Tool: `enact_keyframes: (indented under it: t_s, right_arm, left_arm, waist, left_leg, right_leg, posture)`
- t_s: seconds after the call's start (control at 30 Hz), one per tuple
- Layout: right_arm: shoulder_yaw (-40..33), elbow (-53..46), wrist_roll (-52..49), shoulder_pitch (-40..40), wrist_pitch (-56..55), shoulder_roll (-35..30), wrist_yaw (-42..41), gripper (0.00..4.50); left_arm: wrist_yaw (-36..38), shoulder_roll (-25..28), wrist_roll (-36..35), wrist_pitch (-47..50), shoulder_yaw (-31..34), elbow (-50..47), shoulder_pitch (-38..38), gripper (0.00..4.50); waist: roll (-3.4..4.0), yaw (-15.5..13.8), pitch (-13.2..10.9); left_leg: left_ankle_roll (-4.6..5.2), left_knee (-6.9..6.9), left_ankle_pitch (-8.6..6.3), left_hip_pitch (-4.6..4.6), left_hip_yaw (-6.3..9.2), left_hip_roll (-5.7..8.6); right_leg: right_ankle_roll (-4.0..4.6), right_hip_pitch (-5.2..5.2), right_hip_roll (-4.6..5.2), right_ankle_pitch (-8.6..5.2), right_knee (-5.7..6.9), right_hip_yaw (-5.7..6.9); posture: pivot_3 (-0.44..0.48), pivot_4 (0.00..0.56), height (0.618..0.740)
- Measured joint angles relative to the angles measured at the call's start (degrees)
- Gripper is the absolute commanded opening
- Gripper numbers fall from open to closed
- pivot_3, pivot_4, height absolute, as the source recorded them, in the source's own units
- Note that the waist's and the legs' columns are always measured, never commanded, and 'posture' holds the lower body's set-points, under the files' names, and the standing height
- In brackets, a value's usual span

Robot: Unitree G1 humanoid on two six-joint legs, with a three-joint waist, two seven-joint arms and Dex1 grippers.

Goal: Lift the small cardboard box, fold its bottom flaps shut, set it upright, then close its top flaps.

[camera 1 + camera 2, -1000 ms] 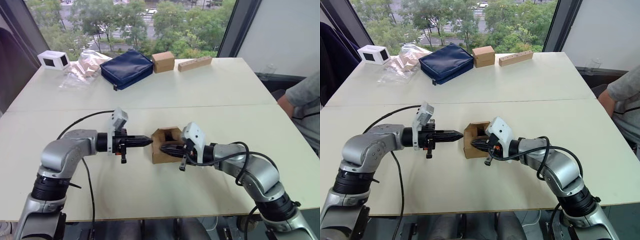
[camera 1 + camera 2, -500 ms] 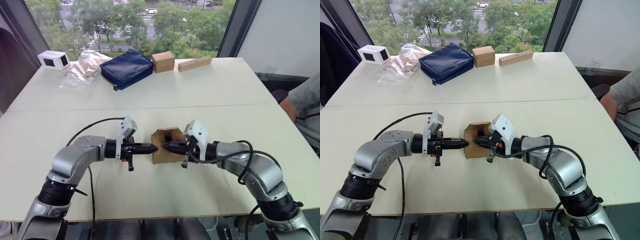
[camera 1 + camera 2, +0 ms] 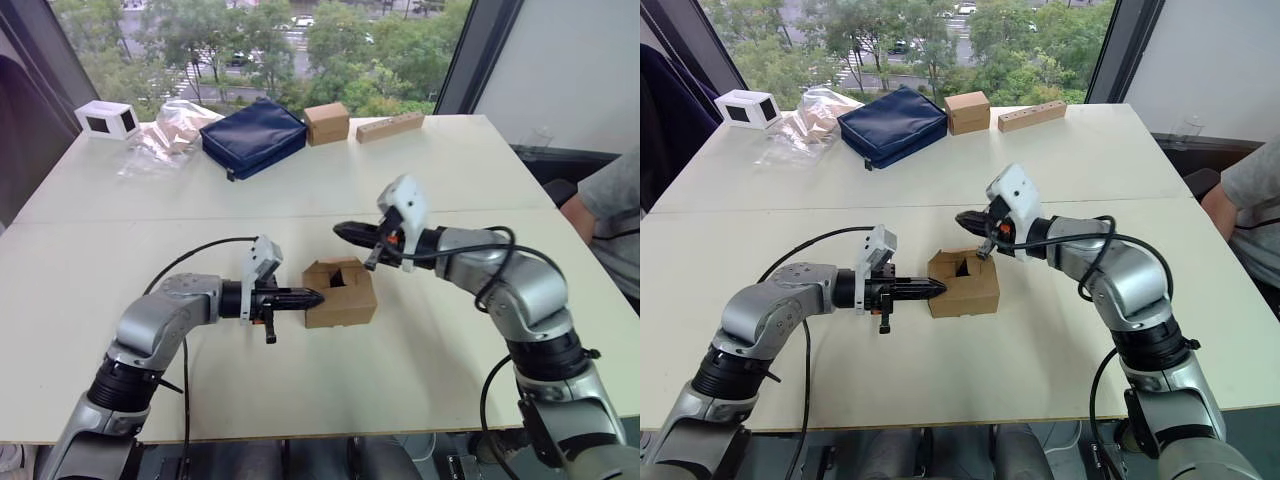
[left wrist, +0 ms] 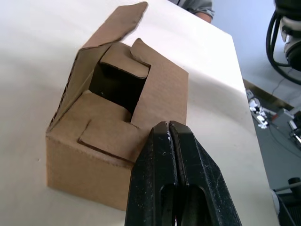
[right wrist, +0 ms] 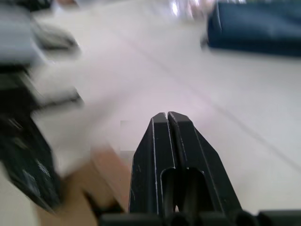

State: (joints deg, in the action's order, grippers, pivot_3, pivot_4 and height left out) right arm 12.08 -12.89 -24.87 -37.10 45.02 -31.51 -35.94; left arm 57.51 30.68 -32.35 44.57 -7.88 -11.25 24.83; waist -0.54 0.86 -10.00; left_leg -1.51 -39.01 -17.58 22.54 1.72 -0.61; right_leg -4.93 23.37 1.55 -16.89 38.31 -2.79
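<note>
2 tools apart: left tool (image 3: pixel 312 297) touches the small cardboard box (image 3: pixel 341 294), right tool (image 3: pixel 340 230) hovers above.

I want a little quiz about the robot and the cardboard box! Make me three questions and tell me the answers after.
1. True or false: the small cardboard box is lifted off the table.
2. Which gripper has its tip against the box: A) left gripper, B) right gripper, C) both?
3. Fill in: the jaws of both grippers are ____.

Key:
1. False. The box rests on the table, its flaps partly folded with a dark gap left between them.
2. A. The left gripper's tip is at the box's side; the right gripper is raised above and behind the box.
3. Shut, with nothing held.
</note>
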Motion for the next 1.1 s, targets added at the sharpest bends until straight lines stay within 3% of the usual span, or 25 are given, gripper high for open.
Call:
enact_keyframes:
  t_s: [0.37,0.8,1.1]
  right_arm:
    - [3.5,-3.7,2.6,2.4,-0.6,-3.6,-9.1,0.0]
    - [3.5,-6.0,3.3,5.1,0.9,-2.4,-8.4,0.0]
    - [3.1,-7.3,3.3,5.8,1.4,-1.4,-7.1,0.0]
  left_arm:
    - [-1.5,-0.1,-0.7,0.2,0.1,-0.2,0.0,0.01]
    - [-3.2,-0.4,-6.2,4.6,5.5,0.0,3.6,0.01]
    - [-7.7,-5.1,-1.6,0.5,4.0,6.4,5.0,0.01]
  waist:
    - [0.0,-0.1,0.0]
    - [0.0,-0.1,0.0]
    - [0.0,-0.1,0.0]
  left_leg:
    - [0.0,0.0,0.0,0.0,0.03,0.0]
    - [0.0,-0.01,0.0,0.0,0.03,0.0]
    - [0.0,0.0,0.0,0.0,0.04,0.0]
  right_leg:
    - [0.0,-0.02,0.01,0.0,-0.01,0.0]
    - [0.0,-0.03,0.01,0.0,-0.01,0.01]
    - [0.0,-0.02,0.0,0.0,-0.01,0.01]
  posture:
    - [0.0,0.15,0.74]
    - [0.0,0.15,0.74]
    - [0.0,0.15,0.74]
